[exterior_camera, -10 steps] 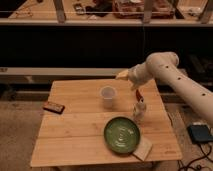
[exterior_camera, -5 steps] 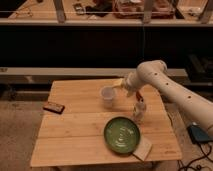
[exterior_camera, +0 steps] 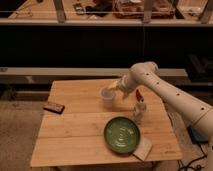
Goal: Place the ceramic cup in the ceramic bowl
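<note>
The gripper (exterior_camera: pixel 115 88) sits at the ceramic cup (exterior_camera: pixel 107 96), beyond the ceramic bowl (exterior_camera: pixel 122 135).
The cup stands upright, apart from the bowl; the claw is not grasping it.

You see the ceramic cup (exterior_camera: pixel 107 95) on the desk (exterior_camera: pixel 75 135), behind the ceramic bowl (exterior_camera: pixel 122 134). The claw (exterior_camera: pixel 117 86) is just right of the cup, and the figurine (exterior_camera: pixel 139 111) stands right of the bowl.
</note>
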`<action>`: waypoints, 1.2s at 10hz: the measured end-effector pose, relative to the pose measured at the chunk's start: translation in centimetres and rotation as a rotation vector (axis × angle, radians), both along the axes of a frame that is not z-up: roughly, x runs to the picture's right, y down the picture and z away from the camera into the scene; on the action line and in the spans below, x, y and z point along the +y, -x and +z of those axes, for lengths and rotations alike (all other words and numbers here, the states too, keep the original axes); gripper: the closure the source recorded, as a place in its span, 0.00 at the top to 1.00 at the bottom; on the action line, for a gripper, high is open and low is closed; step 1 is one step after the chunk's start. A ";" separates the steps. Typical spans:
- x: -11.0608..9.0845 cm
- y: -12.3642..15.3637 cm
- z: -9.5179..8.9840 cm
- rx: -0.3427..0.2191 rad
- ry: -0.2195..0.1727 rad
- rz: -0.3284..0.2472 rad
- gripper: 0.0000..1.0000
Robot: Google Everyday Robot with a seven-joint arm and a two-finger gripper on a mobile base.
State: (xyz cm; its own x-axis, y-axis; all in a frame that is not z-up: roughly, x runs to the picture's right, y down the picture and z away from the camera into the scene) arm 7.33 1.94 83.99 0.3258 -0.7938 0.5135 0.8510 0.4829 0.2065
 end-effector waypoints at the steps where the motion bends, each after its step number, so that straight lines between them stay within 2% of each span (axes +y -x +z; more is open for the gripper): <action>1: 0.5 0.2 0.8 0.005 0.016 -0.009 0.65; 4: 1.3 1.0 2.0 0.004 0.057 -0.017 0.65; 5: 1.5 1.3 2.3 0.000 0.074 -0.017 0.62; 8: 2.6 2.1 3.0 -0.006 0.123 -0.043 0.41; 9: 3.3 1.9 3.4 0.003 0.143 -0.053 0.28; 12: 3.6 1.6 4.1 0.028 0.172 -0.056 0.02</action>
State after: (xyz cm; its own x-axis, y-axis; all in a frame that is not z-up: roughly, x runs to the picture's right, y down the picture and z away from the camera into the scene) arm 5.71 5.53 88.08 0.2995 -0.7127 0.6343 0.8820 0.4604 0.1008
